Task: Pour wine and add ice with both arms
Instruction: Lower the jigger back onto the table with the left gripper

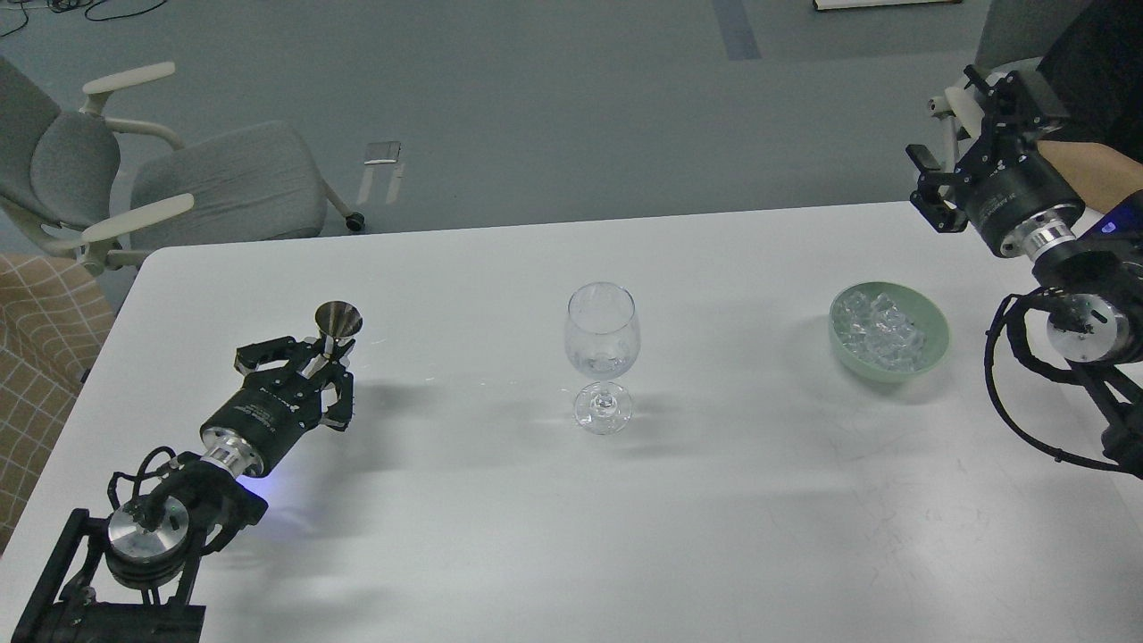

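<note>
Right, the left tool (314,371) sits low over the white worktop (500,536), its fingers set around the stem of a small metal jigger (337,323) that stands upright with its cone mouth up; whether the pads actually press on it I cannot tell. Off to that tool's right, well apart, stands an empty wine glass (602,355), upright at mid-worktop. Further right again is a pale green bowl (929,353) with the ice (880,332) piled inside, small clear cubes heaped together.

Up at the far right edge, the right tool (929,192) hangs in the air above and beyond the worktop's corner, well apart from the bowl, which lies below and slightly to its left. It shows dark, and its jaws stand wide open. A bare human forearm (1094,174) shows just behind the right arm. Beyond the left tool, off the worktop, one grey office chair sits on the floor.
</note>
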`<state>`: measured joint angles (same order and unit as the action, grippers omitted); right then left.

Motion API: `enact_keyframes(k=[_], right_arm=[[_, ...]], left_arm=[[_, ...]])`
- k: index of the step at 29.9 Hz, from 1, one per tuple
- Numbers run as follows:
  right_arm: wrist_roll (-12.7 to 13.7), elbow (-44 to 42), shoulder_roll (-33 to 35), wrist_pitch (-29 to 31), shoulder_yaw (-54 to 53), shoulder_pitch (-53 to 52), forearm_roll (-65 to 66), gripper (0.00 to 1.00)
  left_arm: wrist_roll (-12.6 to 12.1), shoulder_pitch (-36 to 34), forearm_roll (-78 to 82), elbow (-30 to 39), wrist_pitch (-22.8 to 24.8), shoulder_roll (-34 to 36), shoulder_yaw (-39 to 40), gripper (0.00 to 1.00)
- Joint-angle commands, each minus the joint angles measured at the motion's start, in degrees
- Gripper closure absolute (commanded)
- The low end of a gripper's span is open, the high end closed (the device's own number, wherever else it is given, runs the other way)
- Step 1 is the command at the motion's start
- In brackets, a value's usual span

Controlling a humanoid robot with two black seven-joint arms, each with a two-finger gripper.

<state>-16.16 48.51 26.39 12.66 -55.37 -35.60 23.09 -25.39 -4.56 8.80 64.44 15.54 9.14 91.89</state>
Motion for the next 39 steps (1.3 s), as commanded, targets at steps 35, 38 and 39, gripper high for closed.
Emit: enact_keyframes(k=[35, 38, 39], right_arm=[[0.0, -0.1, -1.1, 0.0, 0.0, 0.8, 0.1, 0.00], [0.0, -0.1, -1.1, 0.0, 0.0, 0.9, 0.1, 0.00], [0.0, -0.1, -1.1, 0.0, 0.0, 0.9, 0.1, 0.00]], left_arm=[[0.3, -0.2, 1.0, -1.9, 0.1, 0.0, -0.4, 0.64], [0.2, -0.7, 1.0, -1.9, -0.2, 0.3, -0.4, 0.64], [0.2, -0.7, 1.0, -1.9, -0.1, 0.3, -0.4, 0.64]])
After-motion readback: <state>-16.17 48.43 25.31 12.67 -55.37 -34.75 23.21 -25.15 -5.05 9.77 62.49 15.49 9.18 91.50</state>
